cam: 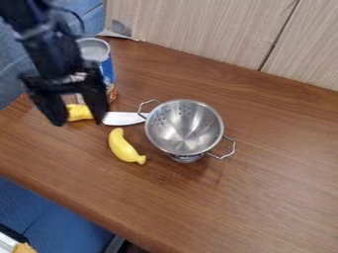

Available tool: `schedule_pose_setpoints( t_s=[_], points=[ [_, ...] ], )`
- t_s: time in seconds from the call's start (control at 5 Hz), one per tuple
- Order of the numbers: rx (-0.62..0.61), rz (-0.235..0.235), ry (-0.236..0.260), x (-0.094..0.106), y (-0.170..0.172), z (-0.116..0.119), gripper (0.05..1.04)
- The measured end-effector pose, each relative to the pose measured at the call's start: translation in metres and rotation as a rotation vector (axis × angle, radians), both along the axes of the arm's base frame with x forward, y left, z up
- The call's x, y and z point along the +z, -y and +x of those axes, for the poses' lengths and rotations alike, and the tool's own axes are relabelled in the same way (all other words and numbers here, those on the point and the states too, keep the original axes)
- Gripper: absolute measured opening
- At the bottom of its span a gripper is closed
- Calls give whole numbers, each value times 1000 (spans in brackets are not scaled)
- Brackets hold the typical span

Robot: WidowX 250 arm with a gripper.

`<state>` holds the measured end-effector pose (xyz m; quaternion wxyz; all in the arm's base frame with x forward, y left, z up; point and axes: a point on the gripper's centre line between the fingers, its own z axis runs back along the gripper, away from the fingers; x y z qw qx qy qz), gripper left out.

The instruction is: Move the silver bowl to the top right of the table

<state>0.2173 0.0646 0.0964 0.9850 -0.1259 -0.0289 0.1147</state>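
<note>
The black gripper [80, 118] hangs over the left part of the table, open, its two fingertips spread apart with a yellow handle seen between them. The silver bowl [182, 129], a colander with perforated sides and two wire handles, stands upright near the middle of the wooden table [264, 197]. It is to the right of the gripper and apart from it.
A knife with a white blade [123, 118] and yellow handle [80, 112] lies left of the bowl, the blade reaching its left handle. A yellow banana [123, 147] lies below the blade. A blue can [99, 59] stands behind the gripper. A wooden panel [198, 29] borders the table's back.
</note>
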Motion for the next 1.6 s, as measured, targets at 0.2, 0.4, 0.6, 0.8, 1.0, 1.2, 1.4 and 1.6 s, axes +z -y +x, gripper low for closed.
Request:
schedule_pose_setpoints(
  t_s=[0.2,0.4,0.6,0.8,1.0,1.2,1.4,1.6],
  points=[
    [-29,-24,26,-9,18,4,1000],
    [-38,-29,38,-16,33,9,1000],
    [-45,-30,52,-18,51,15,1000],
    [-57,-35,41,-26,67,20,1000],
    [-23,-24,38,-34,72,30,1000],
    [30,-3,46,-45,67,40,1000],
    [78,5,51,-52,61,50,1000],
    [125,-1,57,-57,56,62,948]
  ],
)
